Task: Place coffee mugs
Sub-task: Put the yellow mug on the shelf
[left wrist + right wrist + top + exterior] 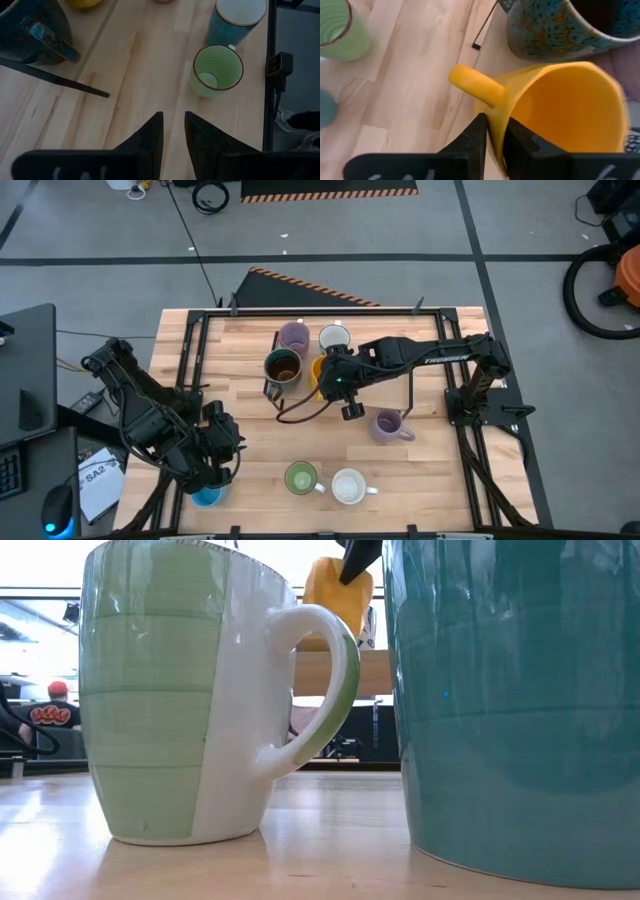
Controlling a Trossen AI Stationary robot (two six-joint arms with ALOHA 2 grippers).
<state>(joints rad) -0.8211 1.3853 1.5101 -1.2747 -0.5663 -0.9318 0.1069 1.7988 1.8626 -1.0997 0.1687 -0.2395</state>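
The right hand (494,137) is gripping the orange mug (560,110) by its rim beside the speckled teal-blue mug (560,25) at the far middle of the counter (240,420), so I think the release comes next.

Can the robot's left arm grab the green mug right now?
Probably yes. The left gripper hangs empty above bare table near the front edge, fingers slightly apart, and the green mug stands upright just ahead of it. Only the blue mug stands close beside the green one, so nothing blocks the way.

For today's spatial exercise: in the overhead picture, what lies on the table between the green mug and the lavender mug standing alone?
Only bare wood: in the high view, nothing stands between the green mug and the lone lavender mug.
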